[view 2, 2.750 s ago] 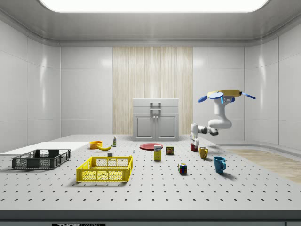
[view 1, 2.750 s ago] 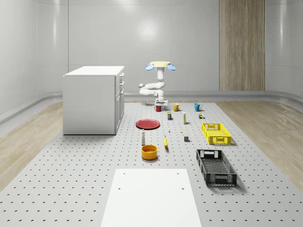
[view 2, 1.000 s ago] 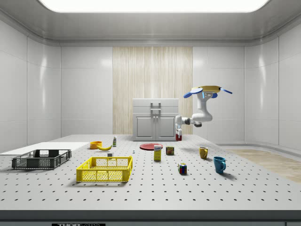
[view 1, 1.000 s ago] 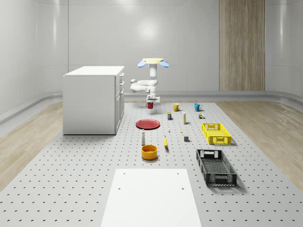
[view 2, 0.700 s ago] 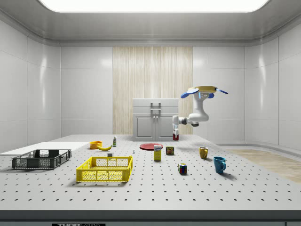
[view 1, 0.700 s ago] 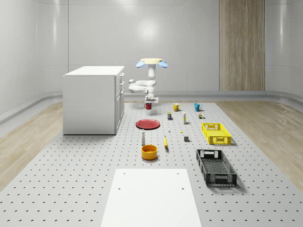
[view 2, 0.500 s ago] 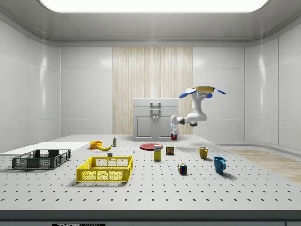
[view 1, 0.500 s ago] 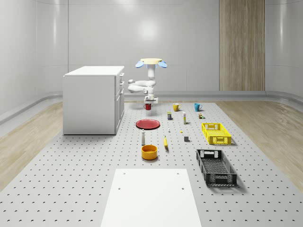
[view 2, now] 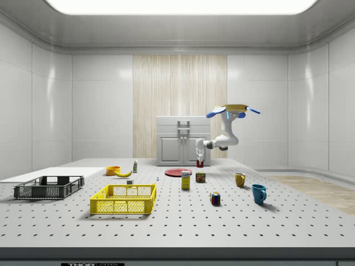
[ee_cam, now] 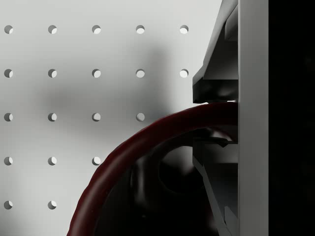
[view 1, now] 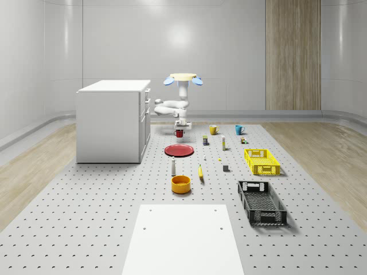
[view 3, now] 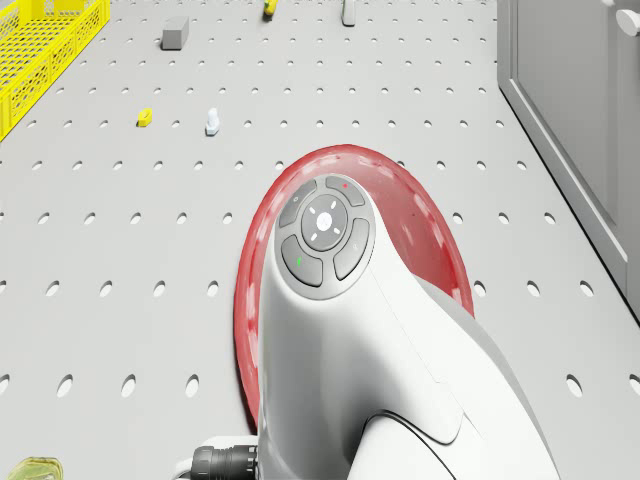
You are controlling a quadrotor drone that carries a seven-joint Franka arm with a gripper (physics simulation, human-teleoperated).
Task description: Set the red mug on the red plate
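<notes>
Aloft, arm bent downward, fingers clamping red mug beyond red plate.

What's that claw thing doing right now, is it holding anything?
Gripper: closed on the red mug, carried in the air beyond the red plate; the drone hovers above.

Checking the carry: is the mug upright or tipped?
Upright. In the side view the mug hangs straight under the gripper, off the table, and the wrist view looks down into its open rim.
</notes>
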